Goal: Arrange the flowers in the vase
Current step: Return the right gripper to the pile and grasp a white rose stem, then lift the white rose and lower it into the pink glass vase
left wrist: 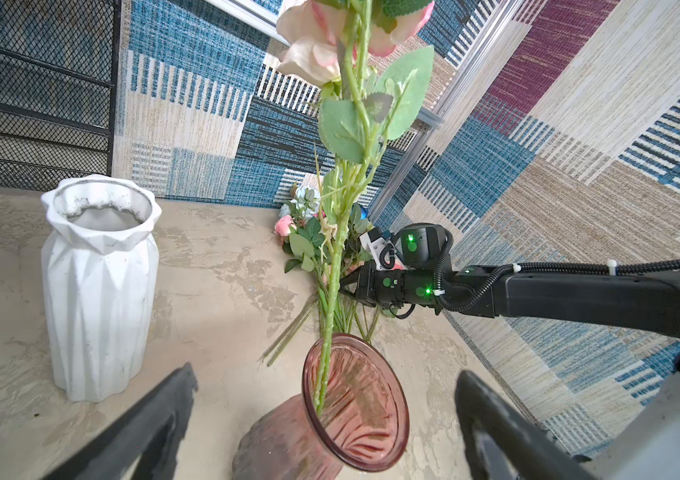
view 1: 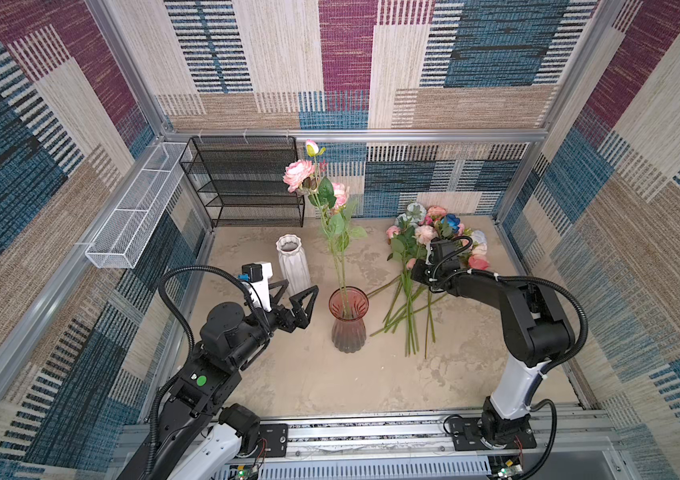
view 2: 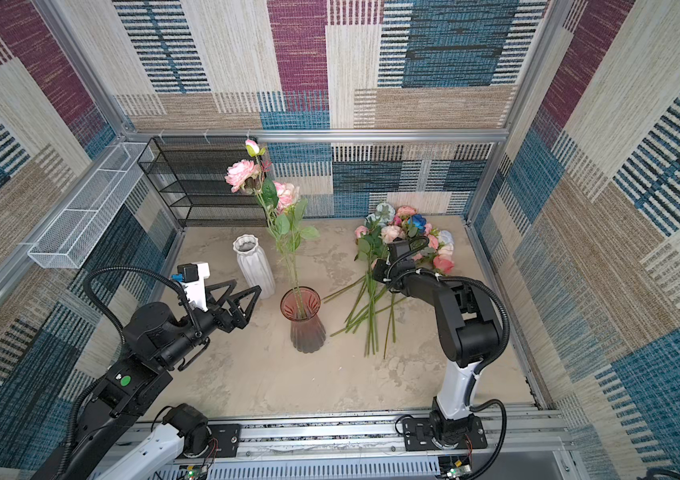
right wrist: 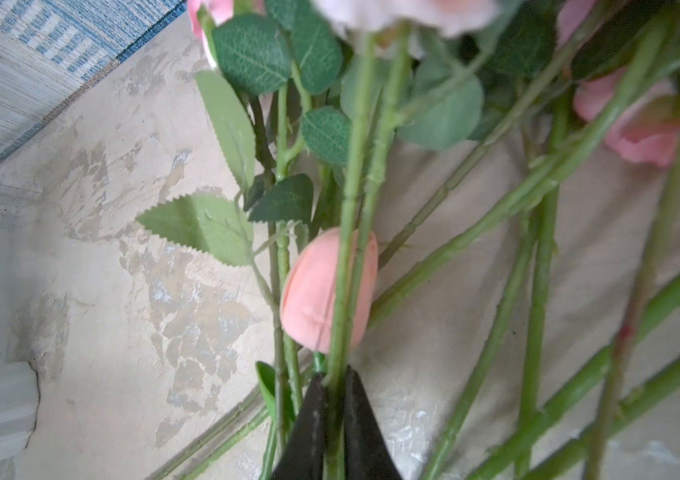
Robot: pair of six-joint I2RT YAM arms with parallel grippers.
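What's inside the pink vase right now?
Long green stems with pink blooms stand in the pink vase. Their lower ends are hidden by the tinted glass, so I cannot count them.

Bright even light, wrist closeup blurred

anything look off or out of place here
Nothing spilled or broken. The flowers in the pink vase all rest against one side of its rim, and the white vase is empty.
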